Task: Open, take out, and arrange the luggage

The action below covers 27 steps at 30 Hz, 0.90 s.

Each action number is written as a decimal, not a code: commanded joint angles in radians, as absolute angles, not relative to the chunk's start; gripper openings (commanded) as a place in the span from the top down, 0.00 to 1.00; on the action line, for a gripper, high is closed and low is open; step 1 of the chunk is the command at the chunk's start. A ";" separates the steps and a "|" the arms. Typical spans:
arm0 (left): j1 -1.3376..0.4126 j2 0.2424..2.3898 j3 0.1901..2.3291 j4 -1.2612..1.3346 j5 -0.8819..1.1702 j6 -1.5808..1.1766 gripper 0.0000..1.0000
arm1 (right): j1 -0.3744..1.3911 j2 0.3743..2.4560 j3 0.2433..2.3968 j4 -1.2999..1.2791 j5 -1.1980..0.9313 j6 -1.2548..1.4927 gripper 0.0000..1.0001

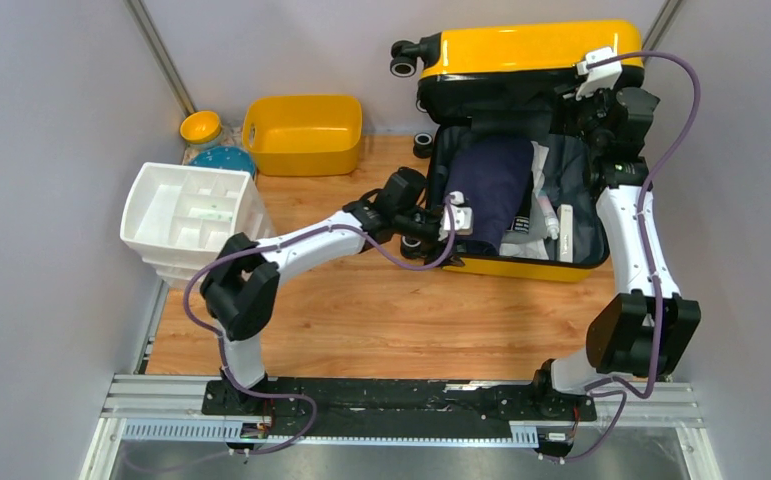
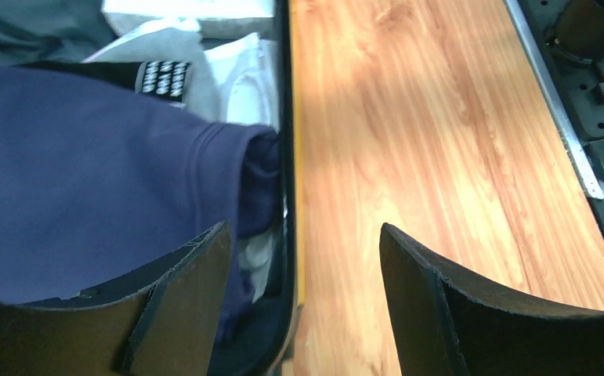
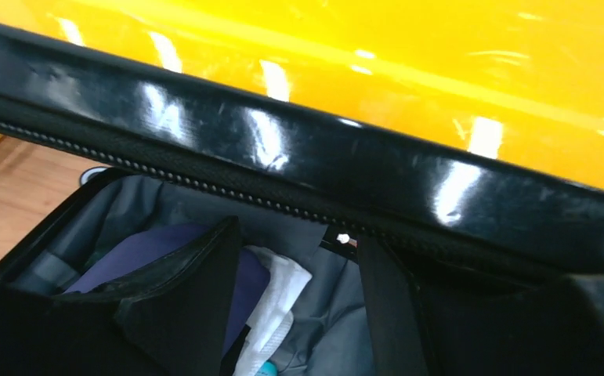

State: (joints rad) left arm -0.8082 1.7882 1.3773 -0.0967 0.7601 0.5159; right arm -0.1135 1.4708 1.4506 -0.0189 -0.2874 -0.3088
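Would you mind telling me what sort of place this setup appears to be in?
Most likely a lab test cell for robot manipulation rather than a home: plain grey panel walls enclose a small wood-look tabletop, and the left arm and right arm are bolted to a metal rail at its near edge.

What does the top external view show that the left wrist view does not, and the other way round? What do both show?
Only the top external view shows the raised yellow lid of the luggage, the white organiser, the yellow tub and the right arm. Only the left wrist view shows the open left end effector close up, one finger over the clothes and one over the table. Both show the navy garment, the luggage's black rim and the wooden table.
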 commanded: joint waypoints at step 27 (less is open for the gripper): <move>-1.008 1.993 1.473 -0.369 0.865 0.716 1.00 | -0.138 1.995 2.071 0.012 -0.012 -0.393 0.31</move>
